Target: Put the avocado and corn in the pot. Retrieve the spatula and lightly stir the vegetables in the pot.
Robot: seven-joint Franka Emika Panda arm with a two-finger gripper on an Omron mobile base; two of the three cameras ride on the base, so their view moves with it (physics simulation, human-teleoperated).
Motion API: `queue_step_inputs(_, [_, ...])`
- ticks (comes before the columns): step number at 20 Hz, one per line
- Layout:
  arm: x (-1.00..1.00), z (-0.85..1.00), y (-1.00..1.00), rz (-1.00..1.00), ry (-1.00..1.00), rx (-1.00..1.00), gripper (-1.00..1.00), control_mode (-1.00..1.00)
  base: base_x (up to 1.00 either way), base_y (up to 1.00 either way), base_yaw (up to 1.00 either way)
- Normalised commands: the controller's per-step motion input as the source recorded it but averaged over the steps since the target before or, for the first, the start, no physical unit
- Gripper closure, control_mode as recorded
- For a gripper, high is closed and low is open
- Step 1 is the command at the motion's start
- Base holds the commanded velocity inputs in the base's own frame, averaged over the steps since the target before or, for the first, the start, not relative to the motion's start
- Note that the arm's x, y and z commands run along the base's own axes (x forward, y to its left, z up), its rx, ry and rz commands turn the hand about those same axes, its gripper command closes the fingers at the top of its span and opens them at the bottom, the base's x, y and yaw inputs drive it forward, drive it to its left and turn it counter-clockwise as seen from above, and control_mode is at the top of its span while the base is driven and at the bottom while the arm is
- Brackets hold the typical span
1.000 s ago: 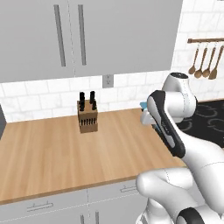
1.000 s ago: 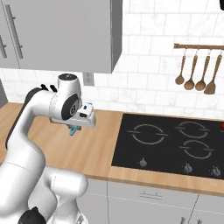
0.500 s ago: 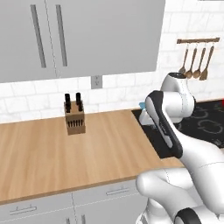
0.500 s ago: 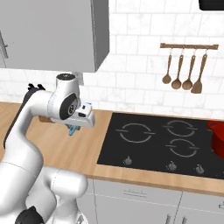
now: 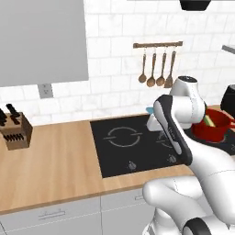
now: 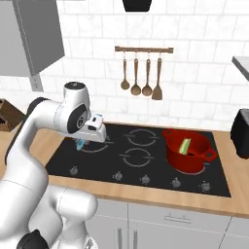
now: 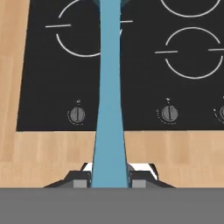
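Observation:
My gripper (image 7: 109, 180) is shut on the handle of the slim light-blue spatula (image 7: 109, 100), which runs away from the fingers over the black cooktop (image 7: 52, 87). From the right base view the gripper (image 6: 87, 137) hangs over the cooktop's left burner, with the spatula (image 6: 80, 144) pointing down below it. The red pot (image 6: 170, 151) stands on the right burner, well to the gripper's right. The yellow-and-green corn (image 6: 185, 145) lies inside it. The avocado is hidden in the pot's dark interior. The left base view shows the pot (image 5: 207, 133) with the corn (image 5: 209, 120) behind my arm.
Brown wooden spoons and a turner (image 6: 143, 78) hang on a wall rail above the cooktop. A knife block (image 5: 16, 131) stands on the wooden counter at the far left. A black appliance (image 6: 240, 133) sits right of the pot. Knobs (image 7: 77, 114) line the cooktop's front edge.
The base has driven to the right, so the whole scene slid left: the knife block went to the left edge, and the cooktop and red pot came into view. The gripper still holds the spatula.

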Motion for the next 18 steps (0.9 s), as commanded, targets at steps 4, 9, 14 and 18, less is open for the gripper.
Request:
queue_step_inputs(4, [0.00, 0.00, 0.00, 0.00, 0.00, 0.00, 1.00, 1.00, 0.08, -1.00, 0.00])
queue_step_inputs(9, [0.00, 0.00, 0.00, 0.00, 0.00, 0.00, 1.00, 1.00, 0.16, -1.00, 0.00])
queue_step_inputs(14, [0.00, 0.00, 0.00, 0.00, 0.00, 0.00, 1.00, 1.00, 0.17, -0.85, 0.00])
queue_step_inputs(18, [0.00, 0.00, 0.00, 0.00, 0.00, 0.00, 1.00, 1.00, 0.08, -0.23, -0.01])
